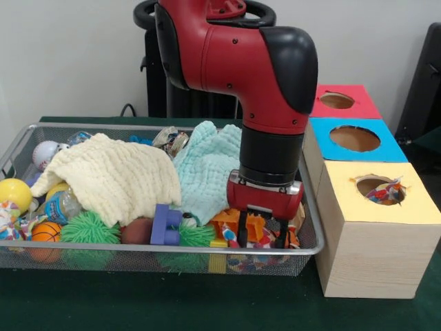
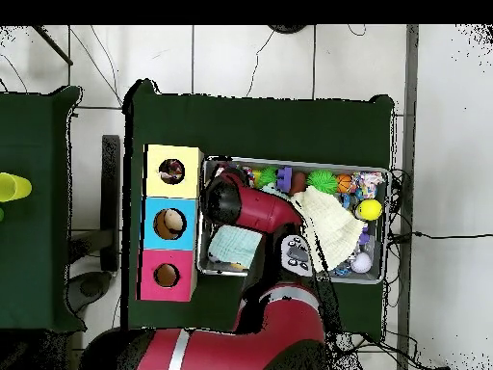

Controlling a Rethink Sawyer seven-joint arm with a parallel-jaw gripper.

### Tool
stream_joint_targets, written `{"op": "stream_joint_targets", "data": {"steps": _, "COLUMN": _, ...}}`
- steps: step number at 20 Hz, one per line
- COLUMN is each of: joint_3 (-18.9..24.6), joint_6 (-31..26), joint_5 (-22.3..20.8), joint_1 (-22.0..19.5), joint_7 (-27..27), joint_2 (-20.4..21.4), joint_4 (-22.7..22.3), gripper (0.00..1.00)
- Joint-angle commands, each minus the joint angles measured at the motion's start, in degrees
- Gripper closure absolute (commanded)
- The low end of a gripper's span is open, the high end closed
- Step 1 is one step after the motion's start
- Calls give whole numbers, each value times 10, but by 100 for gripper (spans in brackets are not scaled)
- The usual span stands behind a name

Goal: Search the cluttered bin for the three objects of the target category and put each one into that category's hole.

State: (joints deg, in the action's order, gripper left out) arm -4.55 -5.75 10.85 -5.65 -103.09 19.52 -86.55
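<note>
Your gripper (image 1: 264, 231) is down in the wire bin (image 1: 21, 141).
Its fingers reach among orange toys (image 1: 238, 222); whether they grasp anything, you can't tell.

Arm (image 1: 265, 76) bent at the elbow, wrist pointing straight down; gripper (image 1: 267, 233) lowered, its black fingers (image 1: 282, 233) parted, nothing visibly held.

Even, bright indoor light; soft shadows.

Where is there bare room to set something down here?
Bare green table runs in front of the wire bin and the yellow-topped box. The bin is packed: cream cloth, mint cloth, toys, and the gripper low at its box end.
</note>
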Motion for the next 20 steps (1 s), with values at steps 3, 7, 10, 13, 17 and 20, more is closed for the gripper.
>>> {"op": "stream_joint_targets", "data": {"steps": 3, "joint_3": 73, "joint_6": 77, "joint_5": -21, "joint_1": -12, "joint_7": -96, "joint_2": -37, "joint_4": -11, "gripper": 0}}
{"op": "stream_joint_targets", "data": {"steps": 7, "joint_3": 51, "joint_6": 64, "joint_5": -15, "joint_1": 6, "joint_7": -91, "joint_2": -40, "joint_4": -2, "gripper": 0}}
{"op": "stream_joint_targets", "data": {"steps": 10, "joint_3": 41, "joint_6": 60, "joint_5": -12, "joint_1": 15, "joint_7": -91, "joint_2": -38, "joint_4": -1, "gripper": 100}}
{"op": "stream_joint_targets", "data": {"steps": 13, "joint_3": 32, "joint_6": 57, "joint_5": -9, "joint_1": 23, "joint_7": -93, "joint_2": -37, "joint_4": -2, "gripper": 100}}
{"op": "stream_joint_targets", "data": {"steps": 17, "joint_3": 15, "joint_6": 51, "joint_5": 1, "joint_1": 37, "joint_7": -99, "joint_2": -35, "joint_4": -4, "gripper": 100}}
{"op": "stream_joint_targets", "data": {"steps": 20, "joint_3": 9, "joint_6": 40, "joint_5": 6, "joint_1": 42, "joint_7": -105, "joint_2": -21, "joint_4": -14, "gripper": 100}}
